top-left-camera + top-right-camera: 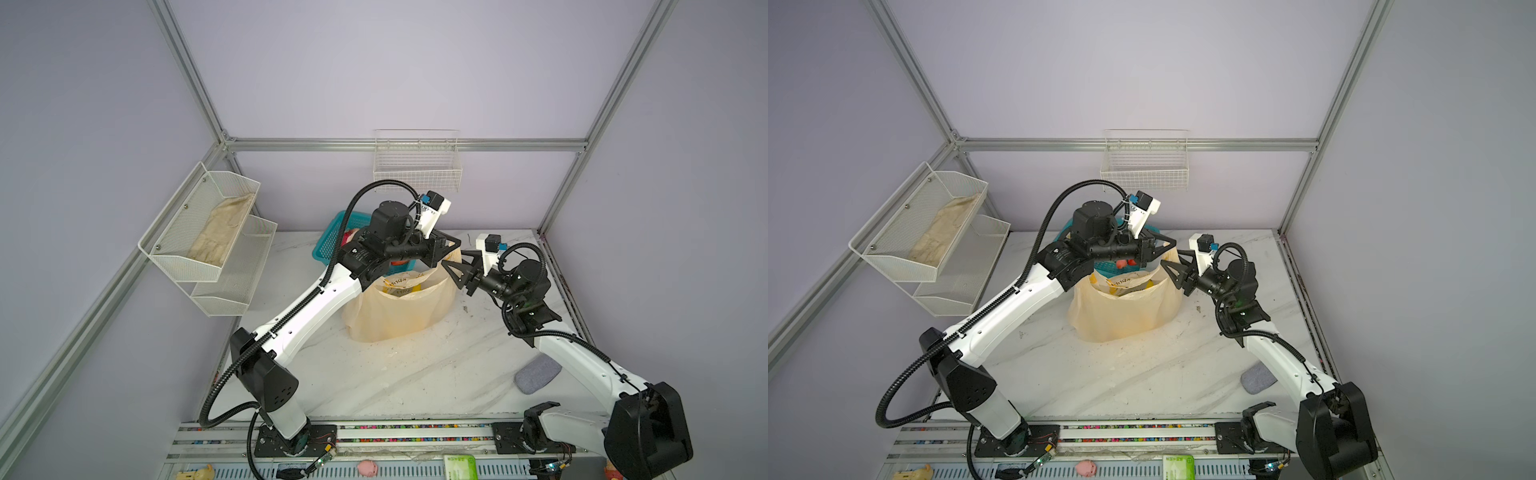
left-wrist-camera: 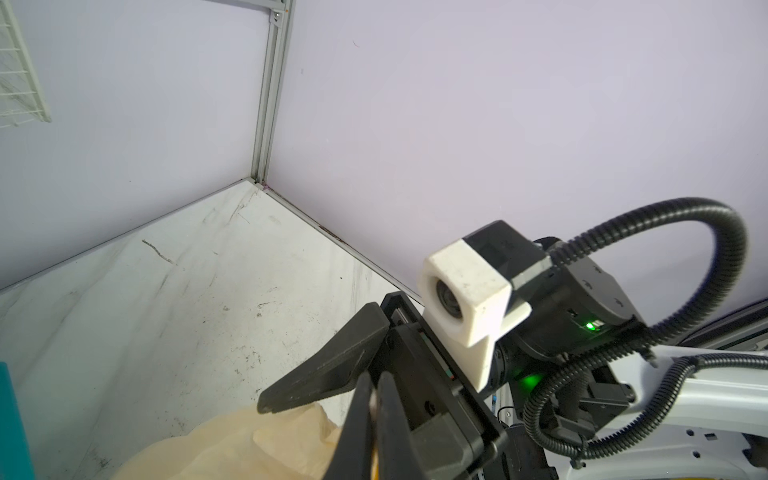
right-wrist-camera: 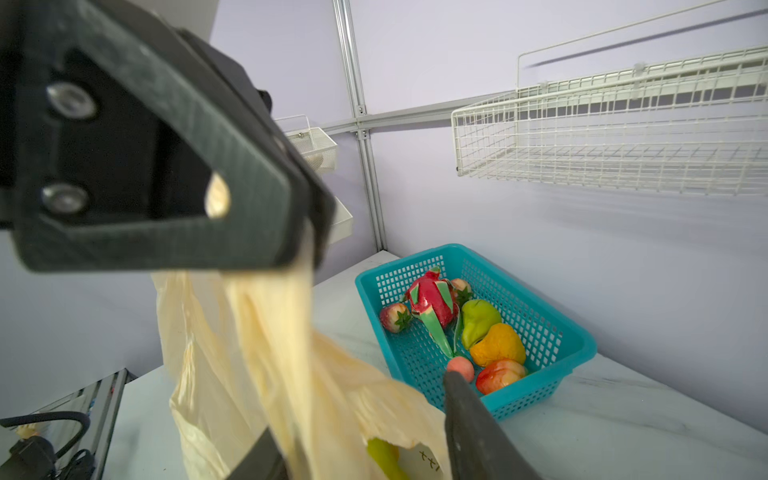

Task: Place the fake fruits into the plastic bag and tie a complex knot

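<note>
The pale cream plastic bag [image 1: 399, 316] [image 1: 1125, 311] stands open-mouthed at mid-table. My left gripper [image 1: 451, 245] [image 2: 376, 386] is shut on a strip of its upper film, seen pinched in the right wrist view [image 3: 309, 241]. My right gripper [image 1: 451, 270] [image 3: 365, 449] stands open just beside it, its jaws apart with loose bag film [image 3: 291, 353] hanging between them. A yellow-green fruit [image 3: 382, 455] lies inside the bag. Dragon fruit [image 3: 428, 303], green pear [image 3: 478, 320], orange pear [image 3: 498, 345] and a strawberry [image 3: 392, 318] lie in the teal basket [image 3: 561, 332]. A knot is not in view.
The teal basket [image 1: 328, 241] sits behind the bag, under my left arm. A white wire basket [image 1: 417, 166] hangs on the back wall. A mesh shelf [image 1: 208, 232] with beige cloth is at the left. A grey pad [image 1: 538, 374] lies by the right arm.
</note>
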Controlling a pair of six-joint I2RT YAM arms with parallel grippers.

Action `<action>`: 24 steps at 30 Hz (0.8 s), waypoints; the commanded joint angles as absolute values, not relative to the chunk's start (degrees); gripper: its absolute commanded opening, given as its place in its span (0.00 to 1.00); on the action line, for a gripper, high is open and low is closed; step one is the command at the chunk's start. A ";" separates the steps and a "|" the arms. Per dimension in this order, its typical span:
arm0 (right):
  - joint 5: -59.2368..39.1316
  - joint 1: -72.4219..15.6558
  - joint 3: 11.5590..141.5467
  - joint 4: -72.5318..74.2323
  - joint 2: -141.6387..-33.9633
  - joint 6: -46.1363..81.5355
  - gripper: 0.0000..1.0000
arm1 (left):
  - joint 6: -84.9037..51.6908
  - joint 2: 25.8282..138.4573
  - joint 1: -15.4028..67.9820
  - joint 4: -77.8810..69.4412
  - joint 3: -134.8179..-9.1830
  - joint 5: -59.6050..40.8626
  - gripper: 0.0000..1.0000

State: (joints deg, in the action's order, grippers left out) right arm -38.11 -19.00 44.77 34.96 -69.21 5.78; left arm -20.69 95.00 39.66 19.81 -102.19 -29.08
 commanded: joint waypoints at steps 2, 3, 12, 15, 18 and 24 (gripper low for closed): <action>-33.18 -19.01 41.58 37.02 -70.19 7.39 0.42 | -27.71 89.97 38.17 10.73 -96.37 -33.04 0.00; -32.31 -19.12 40.31 37.77 -70.02 7.64 0.40 | -28.58 89.51 37.88 9.96 -95.41 -33.05 0.00; -40.17 -20.02 39.78 40.61 -69.46 5.95 0.64 | -31.62 87.56 36.57 7.37 -91.24 -33.84 0.00; -42.25 -19.96 41.49 41.04 -70.19 4.70 0.77 | -31.89 86.81 36.17 7.27 -90.80 -34.01 0.00; -44.77 -20.05 43.32 45.03 -72.41 6.35 0.81 | -32.58 85.94 36.04 6.71 -89.93 -34.24 0.00; -32.72 -26.97 44.34 51.48 -75.71 7.84 0.82 | -37.53 84.17 35.95 2.45 -86.84 -33.71 0.00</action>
